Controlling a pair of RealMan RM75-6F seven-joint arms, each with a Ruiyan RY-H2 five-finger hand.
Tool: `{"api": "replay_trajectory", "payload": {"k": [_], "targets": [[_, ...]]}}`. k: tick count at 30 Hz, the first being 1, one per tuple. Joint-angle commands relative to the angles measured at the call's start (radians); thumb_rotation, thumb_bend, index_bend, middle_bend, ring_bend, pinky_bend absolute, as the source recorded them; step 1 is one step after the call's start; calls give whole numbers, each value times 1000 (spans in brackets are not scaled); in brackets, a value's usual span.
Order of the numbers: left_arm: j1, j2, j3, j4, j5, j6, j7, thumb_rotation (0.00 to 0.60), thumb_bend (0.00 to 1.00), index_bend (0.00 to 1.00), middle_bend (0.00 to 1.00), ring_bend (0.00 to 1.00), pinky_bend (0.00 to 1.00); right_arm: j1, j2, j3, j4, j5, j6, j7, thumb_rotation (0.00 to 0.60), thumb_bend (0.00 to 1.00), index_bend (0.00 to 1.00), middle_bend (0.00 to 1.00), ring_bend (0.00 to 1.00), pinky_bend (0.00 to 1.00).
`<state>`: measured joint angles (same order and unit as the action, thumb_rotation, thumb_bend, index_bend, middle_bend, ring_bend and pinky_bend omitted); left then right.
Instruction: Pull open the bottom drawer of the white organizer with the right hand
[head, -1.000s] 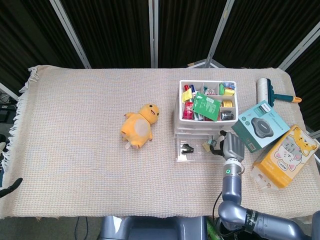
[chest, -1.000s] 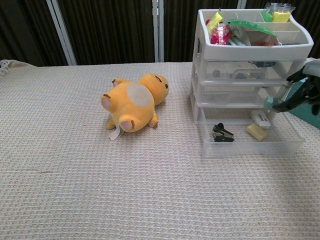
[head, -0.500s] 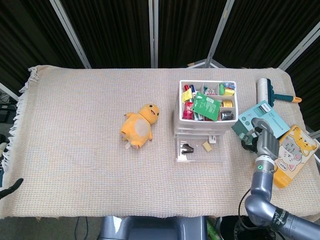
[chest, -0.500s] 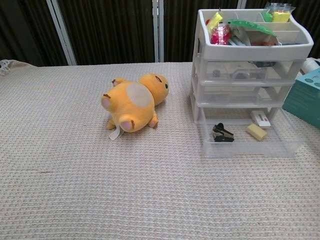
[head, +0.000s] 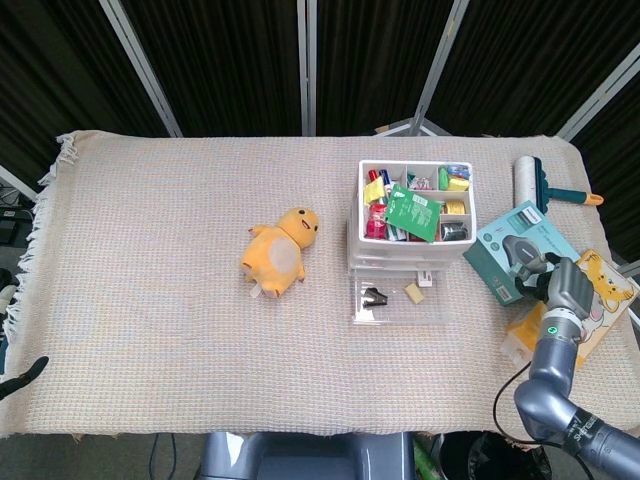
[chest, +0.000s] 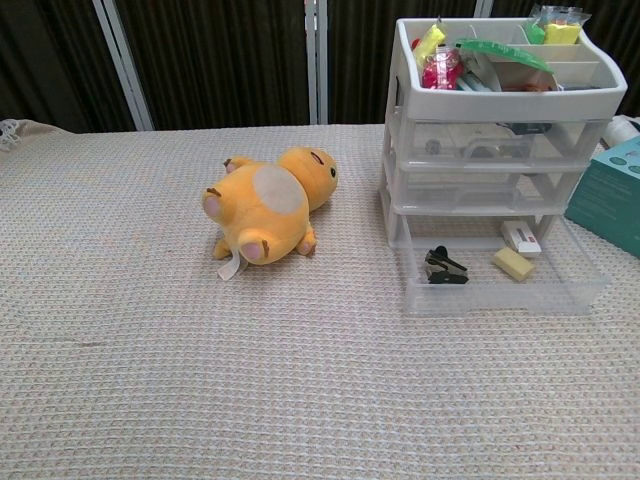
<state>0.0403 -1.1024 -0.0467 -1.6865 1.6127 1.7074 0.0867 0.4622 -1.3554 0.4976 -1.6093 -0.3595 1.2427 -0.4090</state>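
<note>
The white organizer stands right of the table's middle, its top tray full of small items. Its clear bottom drawer is pulled out toward me. Inside it lie a black clip, a yellow block and a small white piece. My right hand hovers well to the right of the drawer, over the edge of the green box. Its fingers are loosely bent and hold nothing. The chest view does not show it. Only the tip of my left hand shows, at the left edge of the head view.
A yellow plush duck lies left of the organizer. An orange cat-print box sits at the right edge beside the green box. A lint roller lies behind them. The beige cloth covers the table.
My right hand has left the drawer front and moved right, out of the chest view, to hover over the boxes. The drawer stays pulled out.
</note>
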Motion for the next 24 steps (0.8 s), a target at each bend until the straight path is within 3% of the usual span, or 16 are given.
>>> {"api": "replay_trajectory", "payload": {"k": [1,4,9,13,18,20,21,23,24], "targets": [[1,0,0,0,1,1,-1,600,60,0,0,0,0,-2,0,-3,7,0,-6,9,600,204,426,931,960,684],[0,0,1,0,2,1,2,600,61,0,0,0,0,-4,1,-8,17,-6,-13,22,600,184,345,922,954,684],[1,0,0,0,1,2,0,600,60,0,0,0,0,-31,20,-16,-24,-73,-24,94,600,179,297,904,937,683],[2,-1,-2,5,-4,2,-5,600,60,0,0,0,0,-96,40,-41,-94,-277,29,239,600,177,276,853,891,671],[2,-4,0,12,-10,-6,-2,600,61,0,0,0,0,-152,67,-74,-155,-446,83,344,600,171,260,791,841,658],[2,-6,1,16,-14,-8,-2,600,60,0,0,0,0,-175,78,-94,-178,-508,103,374,600,170,255,729,791,639],[3,-7,1,19,-17,-9,-3,600,60,0,0,0,0,-187,85,-109,-191,-545,108,393,600,169,246,651,727,616],[4,-11,-1,27,-25,-11,-7,600,61,0,0,0,0,-209,103,-142,-209,-616,106,431,600,169,205,459,547,511],[2,-14,-3,33,-42,-24,-14,600,61,0,0,0,0,-224,134,-203,-236,-690,52,467,600,169,164,333,410,395]]}}
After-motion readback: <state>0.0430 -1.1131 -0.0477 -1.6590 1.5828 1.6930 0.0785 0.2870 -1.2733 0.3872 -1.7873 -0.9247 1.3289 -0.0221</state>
